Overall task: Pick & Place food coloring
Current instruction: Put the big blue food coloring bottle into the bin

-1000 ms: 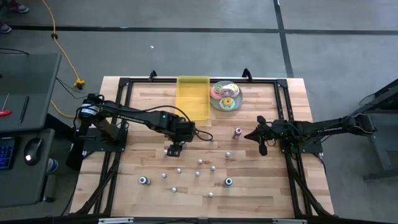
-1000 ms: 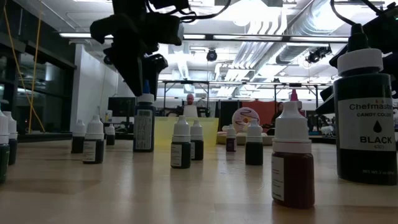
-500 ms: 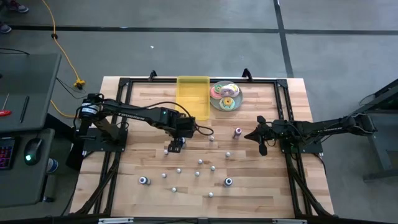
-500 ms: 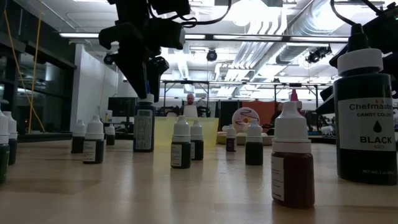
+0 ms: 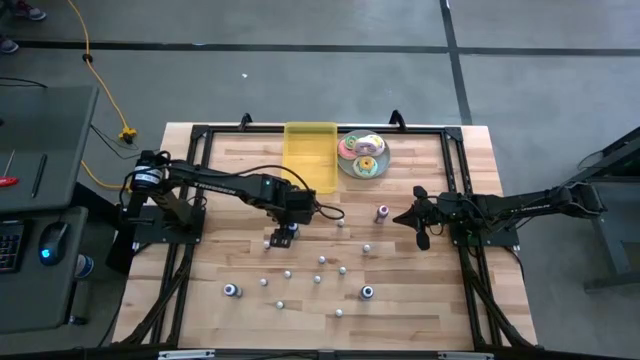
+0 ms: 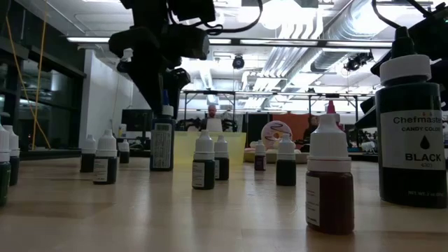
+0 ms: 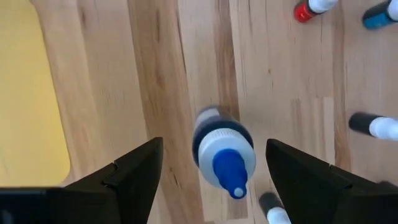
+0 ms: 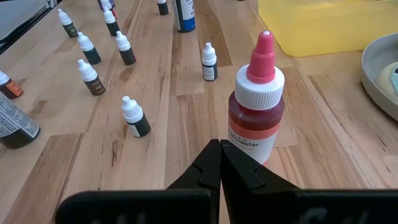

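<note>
Left arm extends across the table toward its centre, wrist pointing downward; left gripper (image 5: 281, 238) hangs low with fingers (image 7: 130, 171) spread wide. Right arm rests at the right side; right gripper (image 5: 420, 238) fingers pressed together.

The bench (image 5: 440, 300) is pale wood in planks, smooth with a soft satin sheen and visible grain. The food coloring (image 8: 255, 116) bottles look like glossy plastic with matt white caps and paper labels. The yellow tray (image 5: 311, 150) is translucent, smooth plastic. The left pincer (image 7: 214, 180) has matt black plastic-looking fingers (image 7: 124, 177). The plate (image 8: 373, 74) looks matt grey.
</note>
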